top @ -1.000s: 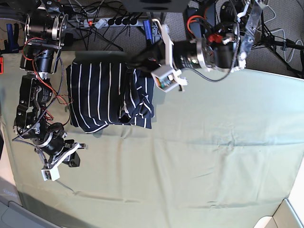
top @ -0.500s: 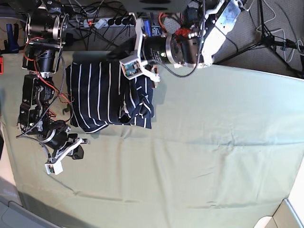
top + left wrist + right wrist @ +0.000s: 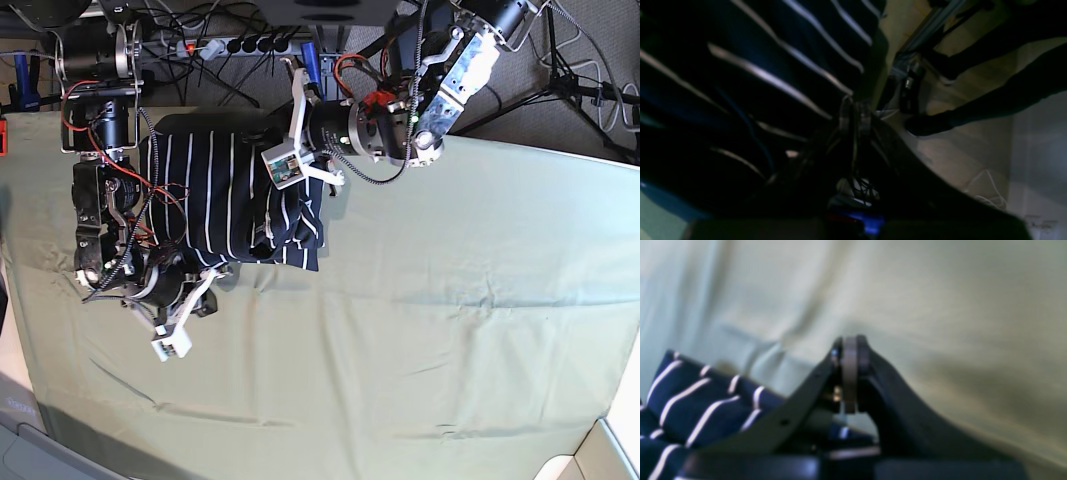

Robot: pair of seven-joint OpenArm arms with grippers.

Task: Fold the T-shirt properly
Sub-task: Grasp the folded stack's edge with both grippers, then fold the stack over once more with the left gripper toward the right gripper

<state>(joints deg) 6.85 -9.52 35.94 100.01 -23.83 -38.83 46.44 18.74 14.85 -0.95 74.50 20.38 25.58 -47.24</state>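
- Your right gripper [image 3: 850, 373] has its jaws pressed together on nothing; the T-shirt [image 3: 690, 406] lies just beside and below them to the left, so they look poised at its near edge.
- Your left gripper [image 3: 855, 115] also shows its jaws pressed together, high over striped cloth to their left; whether a thin fold is caught there is too dark to tell.
- Beyond both, the T-shirt is bunched at the worktop's [image 3: 450, 330] far corner, its right side rumpled, sleeves hidden.
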